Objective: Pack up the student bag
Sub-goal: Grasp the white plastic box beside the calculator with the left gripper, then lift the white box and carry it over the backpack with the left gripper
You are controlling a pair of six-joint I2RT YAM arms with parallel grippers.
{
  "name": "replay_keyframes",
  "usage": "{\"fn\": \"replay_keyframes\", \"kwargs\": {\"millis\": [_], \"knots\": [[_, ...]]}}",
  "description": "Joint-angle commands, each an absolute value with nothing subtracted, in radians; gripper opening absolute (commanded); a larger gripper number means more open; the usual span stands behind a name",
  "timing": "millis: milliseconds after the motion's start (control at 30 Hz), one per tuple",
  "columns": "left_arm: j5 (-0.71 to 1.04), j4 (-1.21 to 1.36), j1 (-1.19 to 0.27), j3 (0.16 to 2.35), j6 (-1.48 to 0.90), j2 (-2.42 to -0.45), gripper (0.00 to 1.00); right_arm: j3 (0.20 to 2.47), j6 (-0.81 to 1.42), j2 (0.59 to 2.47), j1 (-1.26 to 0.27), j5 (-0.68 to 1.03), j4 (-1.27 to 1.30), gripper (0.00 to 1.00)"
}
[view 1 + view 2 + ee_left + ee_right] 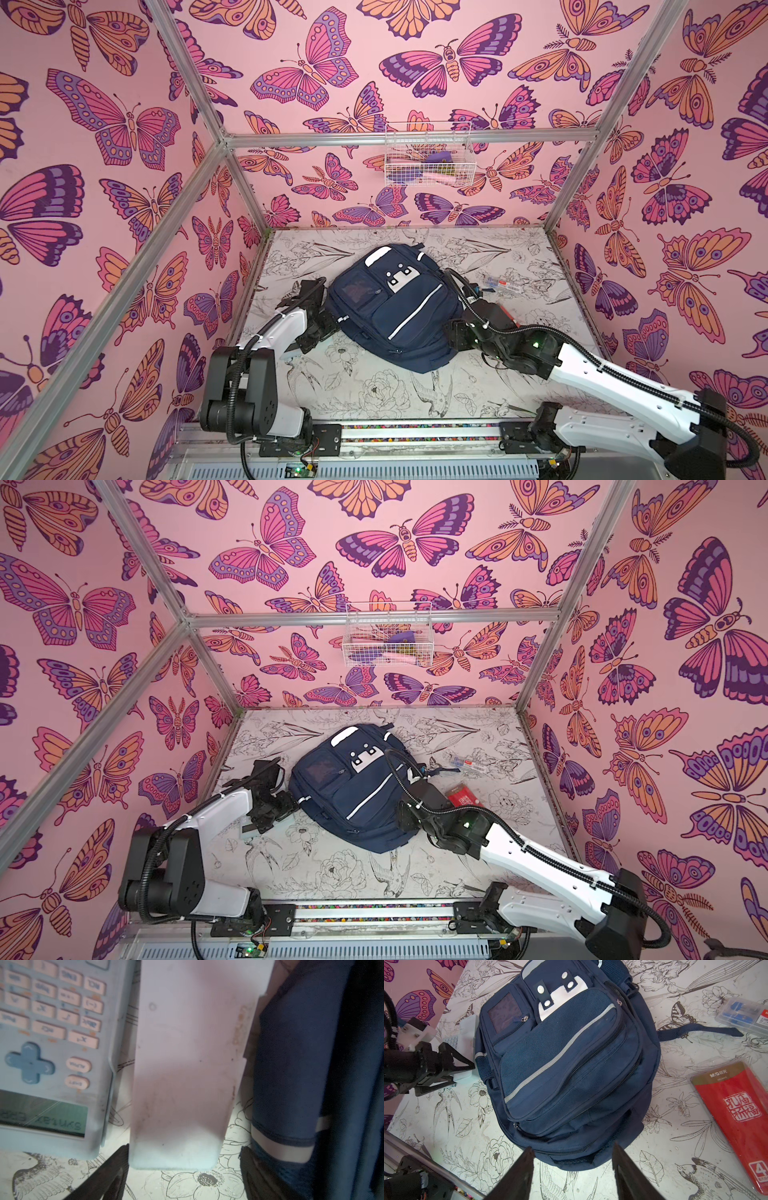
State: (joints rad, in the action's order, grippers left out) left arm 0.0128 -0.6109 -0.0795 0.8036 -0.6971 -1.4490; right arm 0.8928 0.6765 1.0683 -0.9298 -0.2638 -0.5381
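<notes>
Left claw stands open astride the pale cover; closing may pinch the student bag; right claw gapes too.

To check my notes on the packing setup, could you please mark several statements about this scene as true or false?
1. The student bag lies with its front pockets facing up. True.
2. The red pack is inside the bag. False: it lies on the table beside it.
3. The calculator shows text on its display. True.
4. The right gripper is shut on a strap. False: its jaws stand open at the bag's lower edge.
5. The wire basket stands on the table. False: it hangs on the back wall.
</notes>
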Motion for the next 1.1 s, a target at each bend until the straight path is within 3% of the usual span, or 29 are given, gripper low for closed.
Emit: {"fn": "replay_keyframes", "kwargs": {"millis": [0, 233, 333, 433, 800, 1067], "knots": [[0.005, -0.61, -0.078, 0.791, -0.689, -1.476, 0.85, 0.907, 0.684, 1.083, -0.926, -0.256, -0.537, 0.61], [0.014, -0.626, -0.078, 0.829, -0.691, -1.595, 0.72, 0.913, 0.684, 1.085, -0.926, -0.251, -0.54, 0.48], [0.008, -0.628, -0.078, 0.823, -0.701, -1.59, 0.63, 0.905, 0.689, 1.072, -0.926, -0.255, -0.541, 0.39], [0.02, -0.628, -0.081, 0.815, -0.705, -1.542, 0.55, 0.897, 0.695, 1.059, -0.925, -0.261, -0.541, 0.36], [0.025, -0.689, -0.247, 0.915, -0.658, -1.184, 0.29, 0.949, 0.703, 1.007, -0.878, -0.278, -0.577, 0.35], [0.11, -0.473, -0.522, 0.923, -0.616, -0.986, 0.09, 1.045, 0.742, 1.071, -0.816, -0.033, -0.44, 0.43]]}}
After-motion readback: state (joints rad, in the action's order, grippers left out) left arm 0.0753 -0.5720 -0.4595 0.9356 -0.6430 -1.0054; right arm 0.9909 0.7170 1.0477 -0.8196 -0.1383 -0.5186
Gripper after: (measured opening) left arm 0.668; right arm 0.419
